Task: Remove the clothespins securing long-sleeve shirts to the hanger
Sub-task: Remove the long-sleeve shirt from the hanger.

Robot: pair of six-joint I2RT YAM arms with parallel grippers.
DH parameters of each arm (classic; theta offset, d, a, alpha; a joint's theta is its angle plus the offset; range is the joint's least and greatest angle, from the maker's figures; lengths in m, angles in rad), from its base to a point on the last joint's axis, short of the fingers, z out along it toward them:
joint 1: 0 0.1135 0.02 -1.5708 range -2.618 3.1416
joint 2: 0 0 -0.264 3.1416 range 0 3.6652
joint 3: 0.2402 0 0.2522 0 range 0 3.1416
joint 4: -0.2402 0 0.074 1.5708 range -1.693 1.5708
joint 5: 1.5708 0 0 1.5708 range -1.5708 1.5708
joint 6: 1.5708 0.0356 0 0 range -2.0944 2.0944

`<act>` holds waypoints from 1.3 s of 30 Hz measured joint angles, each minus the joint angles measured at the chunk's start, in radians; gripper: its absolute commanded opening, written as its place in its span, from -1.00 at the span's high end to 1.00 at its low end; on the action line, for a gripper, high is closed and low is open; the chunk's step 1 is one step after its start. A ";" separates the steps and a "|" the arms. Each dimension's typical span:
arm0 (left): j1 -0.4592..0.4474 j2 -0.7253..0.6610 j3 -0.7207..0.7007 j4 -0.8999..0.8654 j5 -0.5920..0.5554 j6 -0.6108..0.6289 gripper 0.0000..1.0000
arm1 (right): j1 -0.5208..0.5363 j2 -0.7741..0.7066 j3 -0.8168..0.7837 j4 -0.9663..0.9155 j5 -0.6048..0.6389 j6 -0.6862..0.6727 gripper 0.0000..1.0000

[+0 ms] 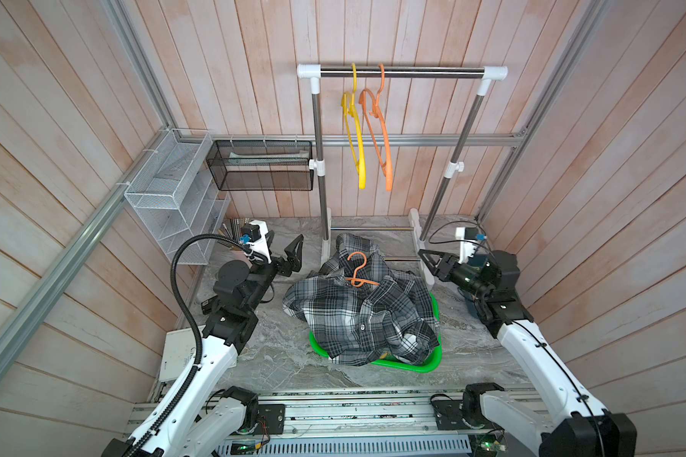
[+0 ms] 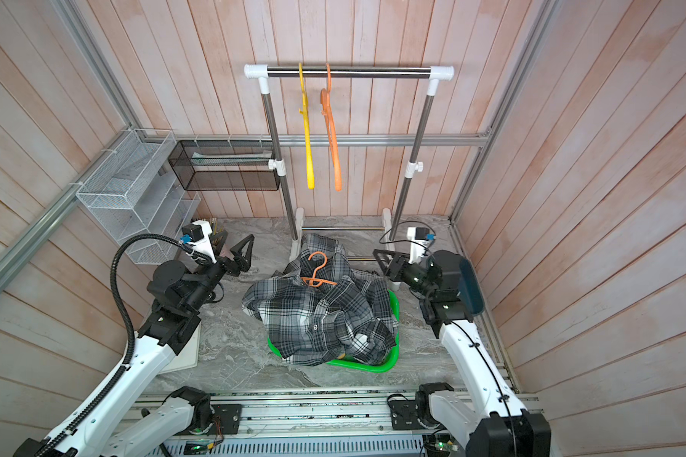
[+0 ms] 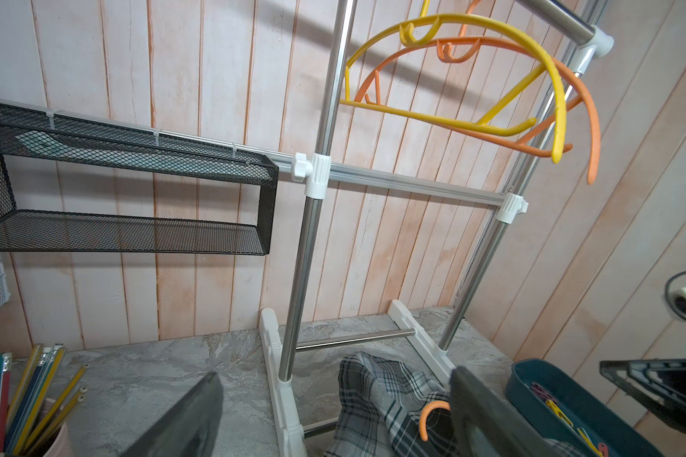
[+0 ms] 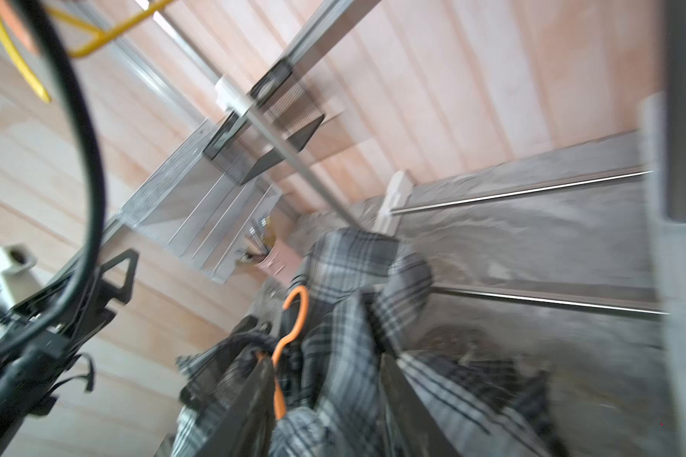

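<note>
Motion blurs everything here. The right gripper (image 4: 325, 362) points its jaws, set apart, over crumpled grey plaid shirts (image 4: 353, 273), and an orange hanger (image 4: 302, 316) hooks up out of the cloth just beside one finger. Beyond, steel rails (image 4: 531, 191) cross the grey table, and a black cable (image 4: 91, 158) arcs close to the lens

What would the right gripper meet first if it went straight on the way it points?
The right gripper would probably pass over the grey plaid shirt pile and meet the rack's left post or the wall beyond; depth is unclear.
</note>
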 measured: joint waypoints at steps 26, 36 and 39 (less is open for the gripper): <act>0.007 0.000 0.000 -0.001 0.000 0.000 -0.81 | 0.284 0.596 0.364 -0.046 -0.090 -0.060 0.49; 0.013 0.005 0.000 -0.001 0.001 0.000 -0.80 | 0.318 0.586 0.426 -0.118 -0.121 -0.143 1.00; 0.023 0.020 0.000 -0.002 0.006 -0.002 -0.75 | 0.318 0.548 0.459 -0.181 -0.105 -0.209 1.00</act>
